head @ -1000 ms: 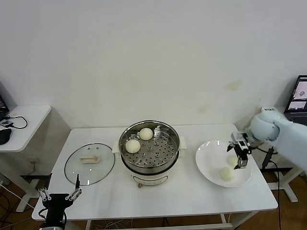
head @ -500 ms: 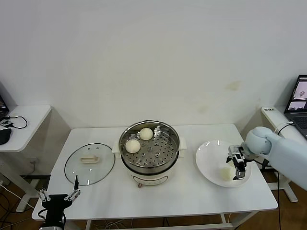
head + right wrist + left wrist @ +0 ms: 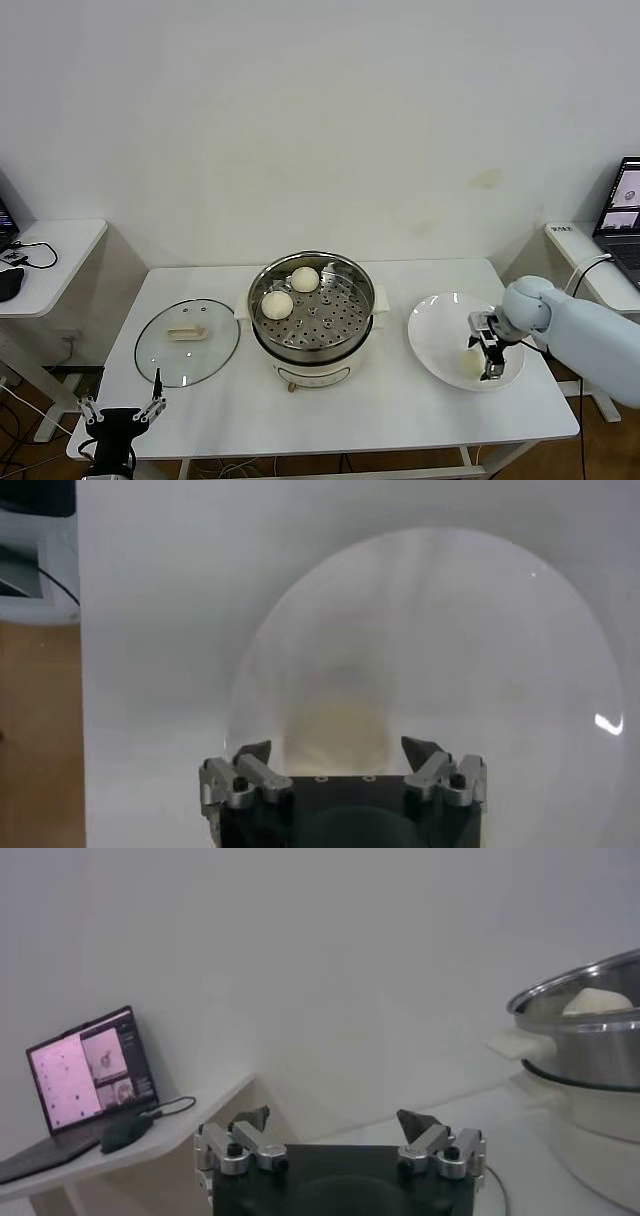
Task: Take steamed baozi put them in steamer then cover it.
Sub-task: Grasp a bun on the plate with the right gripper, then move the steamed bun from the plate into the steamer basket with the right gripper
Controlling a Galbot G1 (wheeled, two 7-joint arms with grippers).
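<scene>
1. Your left hand waits at the near left corner of the bench, fingers spread apart and holding nothing; it has no part in the work right now.

2. The cover lies flat on the bench just left of the steamer, handle up. You have not covered anything yet, so that step is still ahead.

3. The steamer sits mid-bench on its white base, open at the top. Two steamed baozi already rest on the perforated tray, toward its far-left part, near each other. I would judge the loading about half done.

4. On the right, the white plate carries one bun that you can see in the head view. Whether another hides behind the arm I cannot tell.

5. Your right hand is down over the plate with that bun between its fingers. In the right wrist view the fingertips stand to either side of the bun, apart and not yet pressed on it. So the bun is framed, not gripped.

6. What remains, as I read it: close on this bun, carry it to the tray, bring over any bun left, then lift the cover onto the steamer.
</scene>
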